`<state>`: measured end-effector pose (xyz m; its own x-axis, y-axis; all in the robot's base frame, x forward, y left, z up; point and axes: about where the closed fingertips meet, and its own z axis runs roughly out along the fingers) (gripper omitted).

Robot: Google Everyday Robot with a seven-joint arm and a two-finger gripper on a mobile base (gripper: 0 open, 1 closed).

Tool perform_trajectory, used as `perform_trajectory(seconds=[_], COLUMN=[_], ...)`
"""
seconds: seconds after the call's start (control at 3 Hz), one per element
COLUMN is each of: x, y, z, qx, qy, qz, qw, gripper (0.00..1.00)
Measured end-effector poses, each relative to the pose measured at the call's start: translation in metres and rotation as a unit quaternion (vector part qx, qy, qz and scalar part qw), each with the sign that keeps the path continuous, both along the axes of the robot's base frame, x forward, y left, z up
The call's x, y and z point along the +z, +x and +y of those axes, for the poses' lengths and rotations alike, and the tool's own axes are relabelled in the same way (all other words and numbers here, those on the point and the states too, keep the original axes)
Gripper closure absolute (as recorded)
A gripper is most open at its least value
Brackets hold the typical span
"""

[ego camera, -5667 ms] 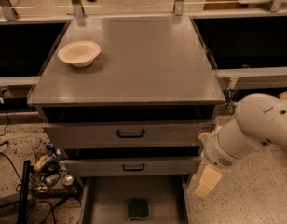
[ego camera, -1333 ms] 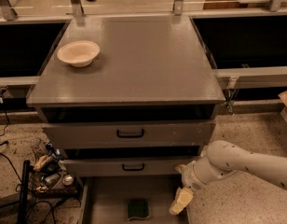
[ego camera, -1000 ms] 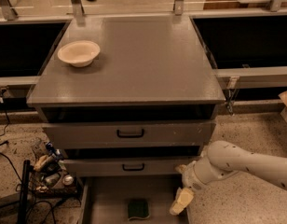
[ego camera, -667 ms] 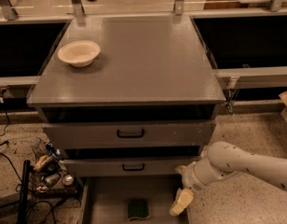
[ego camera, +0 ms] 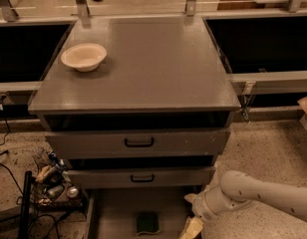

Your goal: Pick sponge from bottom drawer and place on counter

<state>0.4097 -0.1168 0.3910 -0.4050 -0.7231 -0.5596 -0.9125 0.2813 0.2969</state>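
Observation:
The sponge (ego camera: 147, 223), dark green, lies flat on the floor of the open bottom drawer (ego camera: 116, 210), near the bottom edge of the camera view. My gripper (ego camera: 191, 227) hangs low at the drawer's right side, just right of the sponge and apart from it, on a white arm coming in from the right. The counter (ego camera: 148, 63) is the broad grey cabinet top above. Nothing is in the gripper.
A cream bowl (ego camera: 83, 57) sits on the counter's left rear. Two upper drawers with black handles (ego camera: 139, 143) are slightly open above the bottom drawer. Cables and clutter (ego camera: 51, 180) lie on the floor to the left. Metal rails run behind.
The arm came down from beside the upper drawers to the bottom drawer's right side, and in the last second sank a little lower. The sponge has not moved.

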Motion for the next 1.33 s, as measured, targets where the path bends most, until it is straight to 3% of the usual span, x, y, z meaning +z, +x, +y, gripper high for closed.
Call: perform_trajectory(seconds=[0.33,0.67,1.0,1.33], x=[-0.0062,-0.0071,-0.0008,0.0000], y=[-0.0038,-0.0054,-0.0076,-0.0095], z=[0.0021,0.0038,0.0094,0.0100], qx=[0.000,0.010,0.032,0.037], qy=[0.003,0.047,0.094,0.095], qz=[0.006,0.016,0.019,0.020], qw=[1.0000,0.9987,0.9948,0.9946], gripper=[0.00,0.00,0.00,0.00])
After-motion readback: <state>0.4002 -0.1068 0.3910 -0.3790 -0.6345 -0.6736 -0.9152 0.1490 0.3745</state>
